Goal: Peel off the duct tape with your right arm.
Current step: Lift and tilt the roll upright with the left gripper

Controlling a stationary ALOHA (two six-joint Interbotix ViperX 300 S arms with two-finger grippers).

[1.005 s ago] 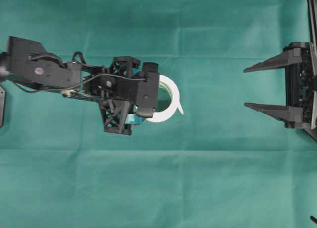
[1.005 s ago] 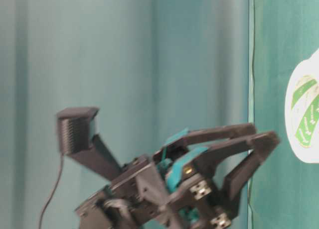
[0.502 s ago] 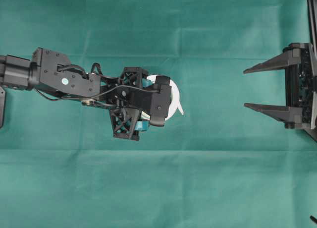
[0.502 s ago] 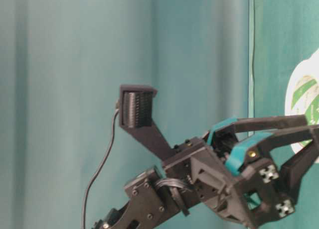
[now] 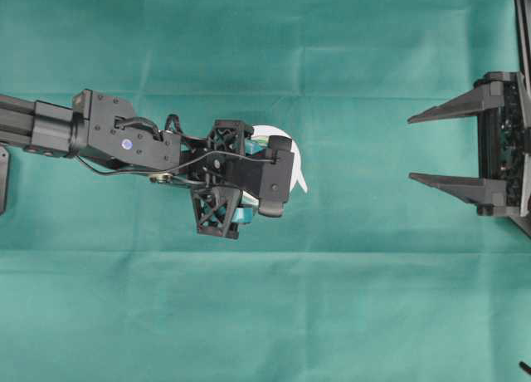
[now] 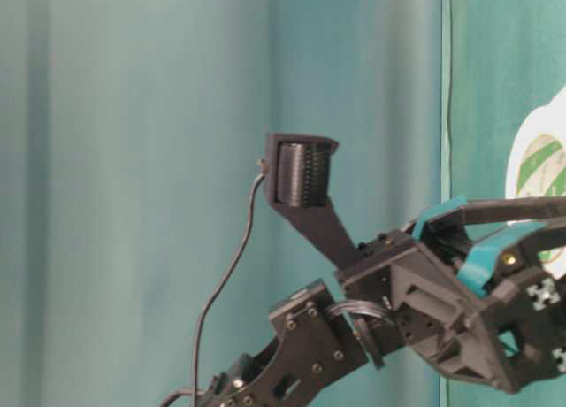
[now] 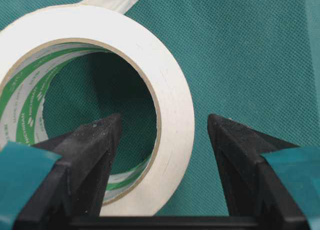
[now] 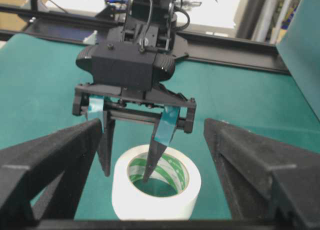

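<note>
With both end effectors released, the left end effector point(image 7: 159, 140) straddling the duct tape point(image 7: 170, 95) wall could shove the roll sideways if it clenches off-center.

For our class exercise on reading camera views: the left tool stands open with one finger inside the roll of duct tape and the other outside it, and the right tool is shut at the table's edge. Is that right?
Not quite. The right tool is open, its plain black fingers spread wide, as the overhead view shows. The rest holds: the left tool is open, straddling the wall of the duct tape.
</note>
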